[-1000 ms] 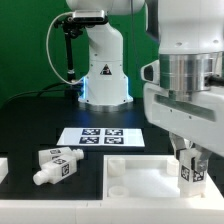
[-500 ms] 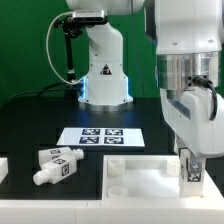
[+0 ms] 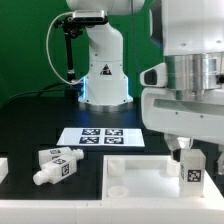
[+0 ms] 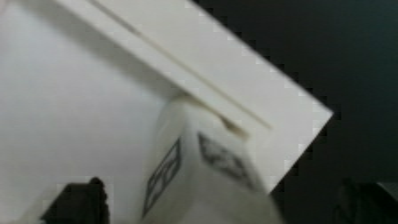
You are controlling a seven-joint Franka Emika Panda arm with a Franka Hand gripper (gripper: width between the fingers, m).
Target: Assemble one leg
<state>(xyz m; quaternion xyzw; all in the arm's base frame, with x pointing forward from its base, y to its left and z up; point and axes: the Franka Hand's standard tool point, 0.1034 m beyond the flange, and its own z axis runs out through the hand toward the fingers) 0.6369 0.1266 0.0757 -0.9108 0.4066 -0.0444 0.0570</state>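
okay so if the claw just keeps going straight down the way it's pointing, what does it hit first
Probably the leg standing upright directly under the claw, on the white tabletop at the exterior view's right. Whether the fingers already touch it is unclear; the tabletop lies just beneath.

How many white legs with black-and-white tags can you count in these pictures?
3. Two legs lie together on the table at the exterior view's left; one leg stands upright under the hand at the tabletop. Others may be hidden.

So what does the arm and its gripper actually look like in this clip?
The arm is glossy white with rounded links, a black triangular logo on its base and a light grey cable looping beside it. The wrist shows a ribbed silver-grey metal ring over a boxy white housing. The gripper has dark fingertips, seen in the wrist view.
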